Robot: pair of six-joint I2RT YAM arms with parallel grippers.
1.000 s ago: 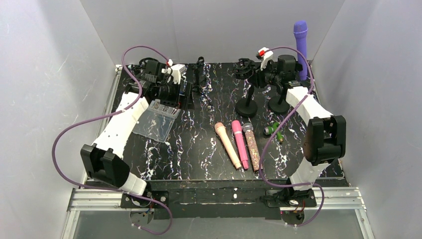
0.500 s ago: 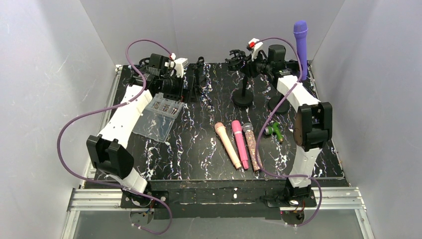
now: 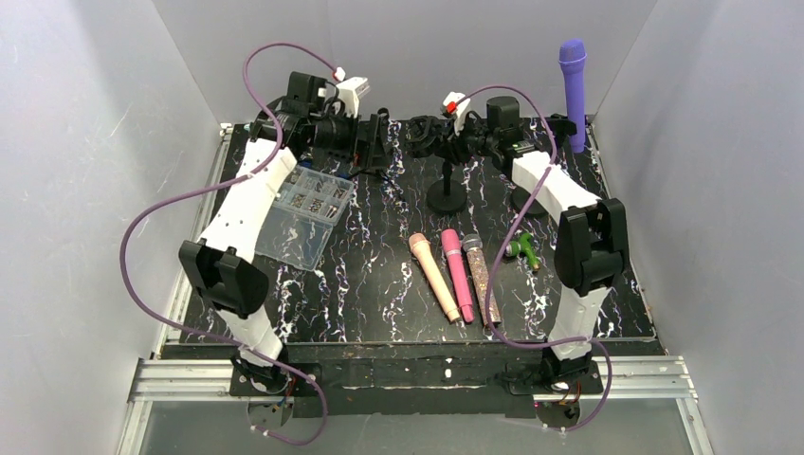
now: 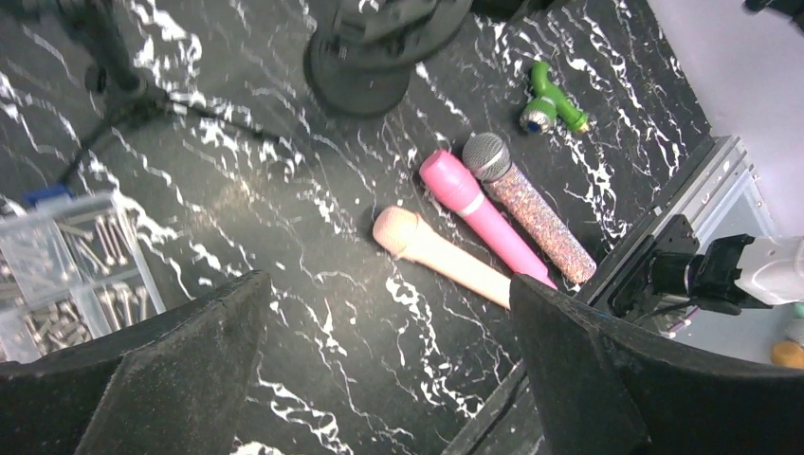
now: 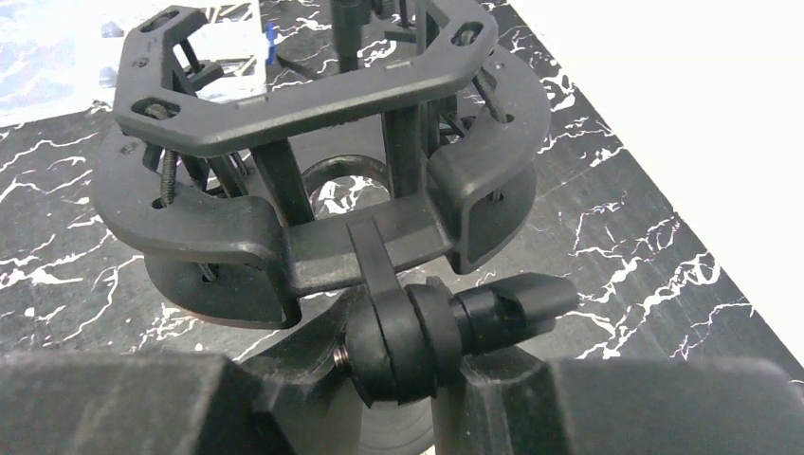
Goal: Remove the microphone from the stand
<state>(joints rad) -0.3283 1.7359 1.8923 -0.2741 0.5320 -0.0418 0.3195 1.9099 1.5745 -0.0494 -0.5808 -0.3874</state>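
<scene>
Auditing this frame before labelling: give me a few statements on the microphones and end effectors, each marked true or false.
1. The purple microphone stands upright at the far right. True.
2. Four microphones lie flat on the table. False: three do, the peach microphone, pink microphone and glitter microphone.
3. The shock mount stand that the right end effector grips carries a microphone. False: its mount is empty.
4. The left end effector is open, holding nothing. True.
</scene>
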